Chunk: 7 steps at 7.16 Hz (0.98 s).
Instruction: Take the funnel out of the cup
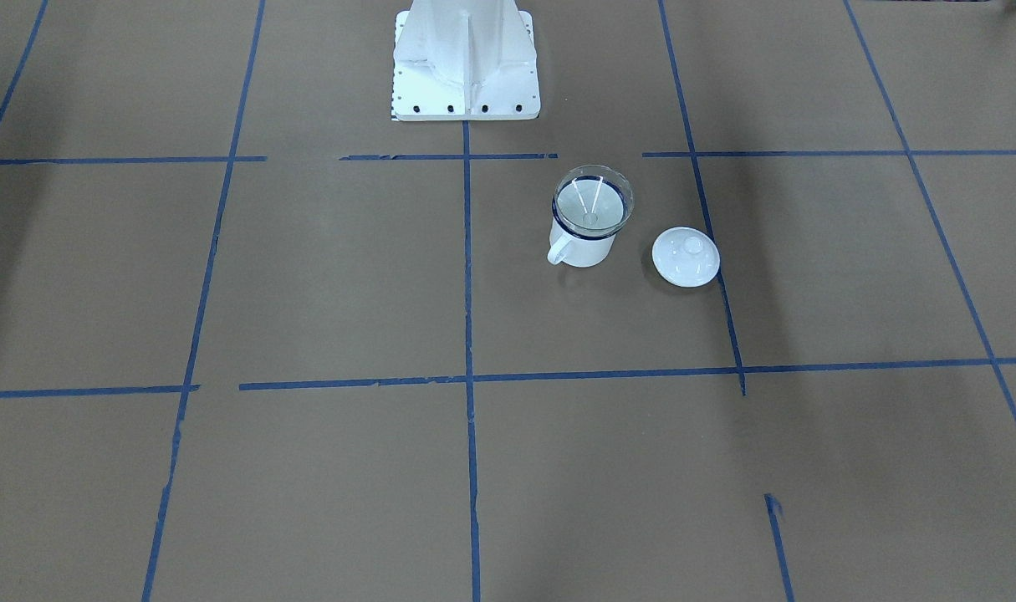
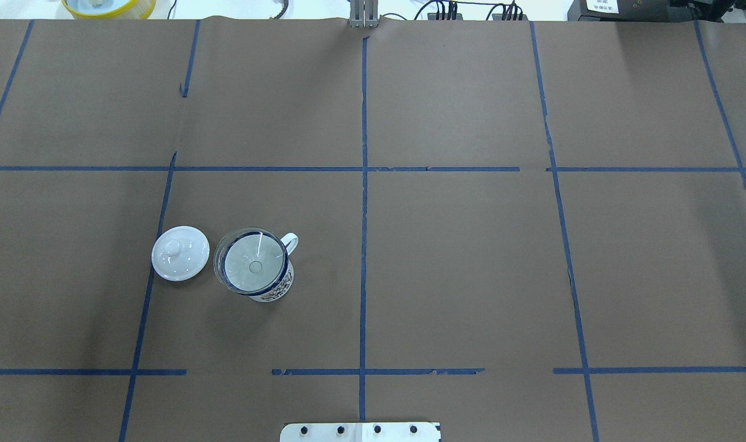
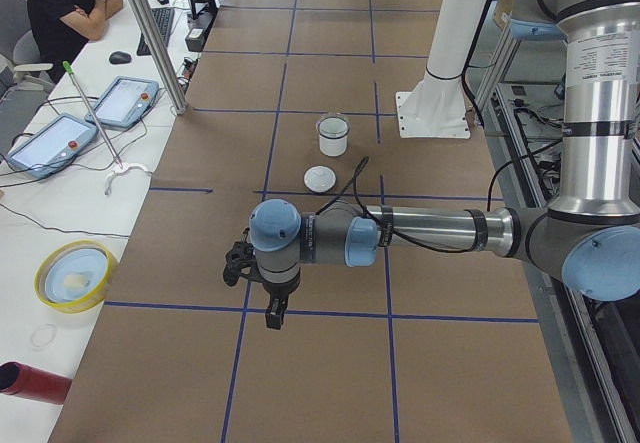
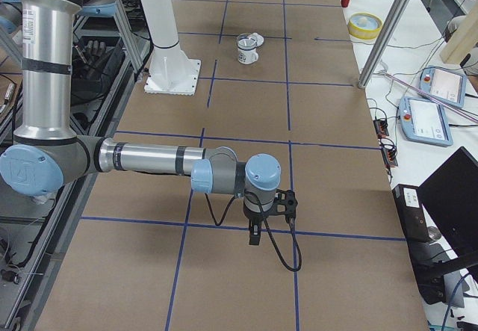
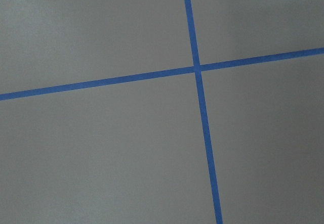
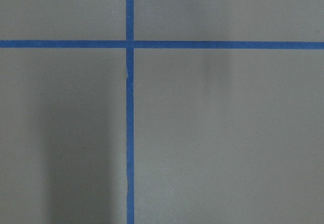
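The clear funnel (image 1: 591, 201) sits in the mouth of the white mug with a dark blue rim (image 1: 587, 244), handle toward the table's middle. Both show in the overhead view, the funnel (image 2: 253, 261) in the mug (image 2: 275, 288) on the left half. The left gripper (image 3: 273, 315) hangs over the table's left end, far from the mug (image 3: 332, 139); I cannot tell if it is open. The right gripper (image 4: 255, 237) hangs over the right end, far from the mug (image 4: 247, 51); I cannot tell its state. Both wrist views show only brown paper and blue tape.
A white knobbed lid (image 1: 686, 257) lies beside the mug, also in the overhead view (image 2: 180, 253). The robot's white base (image 1: 466, 67) stands behind the mug. A yellow bowl (image 3: 75, 275), tablets (image 3: 125, 101) and a person (image 3: 65, 3) are beyond the table's far edge.
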{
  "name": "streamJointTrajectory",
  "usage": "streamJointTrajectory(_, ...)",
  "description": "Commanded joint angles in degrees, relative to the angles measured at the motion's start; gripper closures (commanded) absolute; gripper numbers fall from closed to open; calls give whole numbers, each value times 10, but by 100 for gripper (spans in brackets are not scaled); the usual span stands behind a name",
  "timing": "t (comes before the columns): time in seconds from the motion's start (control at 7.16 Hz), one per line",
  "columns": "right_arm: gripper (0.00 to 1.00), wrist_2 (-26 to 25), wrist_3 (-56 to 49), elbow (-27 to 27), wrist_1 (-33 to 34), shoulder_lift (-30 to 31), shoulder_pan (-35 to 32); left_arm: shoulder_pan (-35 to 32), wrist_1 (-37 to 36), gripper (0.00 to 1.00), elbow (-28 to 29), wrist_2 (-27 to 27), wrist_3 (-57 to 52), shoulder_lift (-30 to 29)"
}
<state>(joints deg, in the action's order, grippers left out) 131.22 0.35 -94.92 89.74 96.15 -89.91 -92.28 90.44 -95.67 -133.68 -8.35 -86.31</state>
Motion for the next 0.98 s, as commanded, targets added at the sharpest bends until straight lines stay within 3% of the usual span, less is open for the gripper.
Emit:
streamJointTrajectory(0.0, 0, 0, 0, 0, 0, 0, 0, 1, 0, 0, 4, 1, -1, -3)
streamJointTrajectory(0.7, 0, 0, 0, 0, 0, 0, 0, 10, 33, 0, 2, 1, 5, -51)
streamJointTrajectory(0.84, 0, 0, 0, 0, 0, 0, 0, 11, 38, 0, -20, 1, 7, -54)
